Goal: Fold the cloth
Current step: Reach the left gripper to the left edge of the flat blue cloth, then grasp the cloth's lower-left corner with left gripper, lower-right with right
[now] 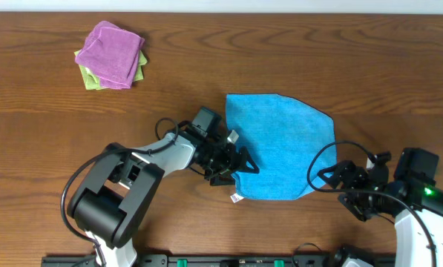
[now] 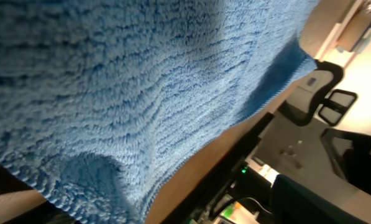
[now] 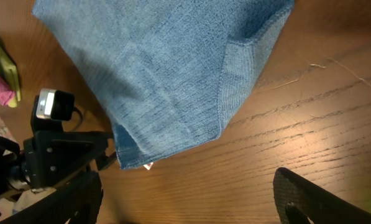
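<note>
The sky-blue cloth lies on the wooden table, right of centre, with a layer folded over at its near right corner. Its small white tag sticks out at the lower left corner. My left gripper sits at the cloth's lower left edge. The left wrist view is filled with blue terry right against the camera, and one finger shows dark at the lower right. My right gripper is open and empty just off the cloth's lower right edge. Its two fingers stand wide apart over bare wood.
A purple cloth lies on a light green cloth at the far left of the table. The left arm's body shows in the right wrist view. The table's near edge is close to the cloth.
</note>
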{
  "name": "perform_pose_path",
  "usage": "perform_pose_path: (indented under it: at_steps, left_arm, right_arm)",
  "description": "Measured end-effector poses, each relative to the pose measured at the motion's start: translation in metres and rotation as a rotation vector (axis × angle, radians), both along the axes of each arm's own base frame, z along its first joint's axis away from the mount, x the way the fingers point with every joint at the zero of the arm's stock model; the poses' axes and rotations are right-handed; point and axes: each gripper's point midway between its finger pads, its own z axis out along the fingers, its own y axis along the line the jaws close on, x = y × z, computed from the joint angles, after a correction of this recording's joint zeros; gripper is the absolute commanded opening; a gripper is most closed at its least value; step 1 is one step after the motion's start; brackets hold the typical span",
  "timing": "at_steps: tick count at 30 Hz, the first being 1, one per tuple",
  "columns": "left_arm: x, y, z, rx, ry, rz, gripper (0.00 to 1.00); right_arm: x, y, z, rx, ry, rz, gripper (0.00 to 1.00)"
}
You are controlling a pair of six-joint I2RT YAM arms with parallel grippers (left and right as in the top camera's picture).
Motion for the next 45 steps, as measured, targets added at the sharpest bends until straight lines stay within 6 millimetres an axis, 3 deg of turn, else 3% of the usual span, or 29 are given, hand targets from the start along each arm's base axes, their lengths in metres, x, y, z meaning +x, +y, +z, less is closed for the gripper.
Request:
perform_pose_path:
  at_steps: [5,7,8,9,12,25,33,45]
  left_arm:
    - [-0.001,0.001,-0.007,0.045,-0.023,0.002,0.6]
    - [0.0,0.003,-0.01,0.065,-0.033,0.003,0.45]
    - [0.0,0.004,-0.011,0.073,-0.037,0.004,0.29]
    - [0.0,0.006,-0.014,0.088,-0.043,0.005,0.2]
    - [0.0,0.013,-0.024,0.134,-0.061,0.005,0.06]
    - [0.005,0.021,-0.027,0.131,-0.141,-0.046,0.06]
    - [0.016,0.031,-0.027,0.13,-0.151,-0.019,0.06]
    - [0.016,0.031,-0.026,0.128,-0.153,-0.02,0.06]
  right_arm:
    - [0.0,0.001,0.0,0.005,0.0,0.001,0.88]
    - [0.0,0.001,0.0,0.009,0.001,0.001,0.88]
    - [-0.001,0.002,0.0,0.011,0.003,0.001,0.88]
    - [-0.002,0.002,0.0,0.012,0.006,0.001,0.88]
    - [-0.004,0.003,0.0,0.017,0.013,0.003,0.88]
    - [0.004,-0.004,-0.002,-0.052,-0.048,0.074,0.92]
    - [0.011,-0.014,-0.035,-0.057,0.036,0.046,0.84]
    - [0.03,-0.018,-0.058,0.028,0.11,-0.046,0.79]
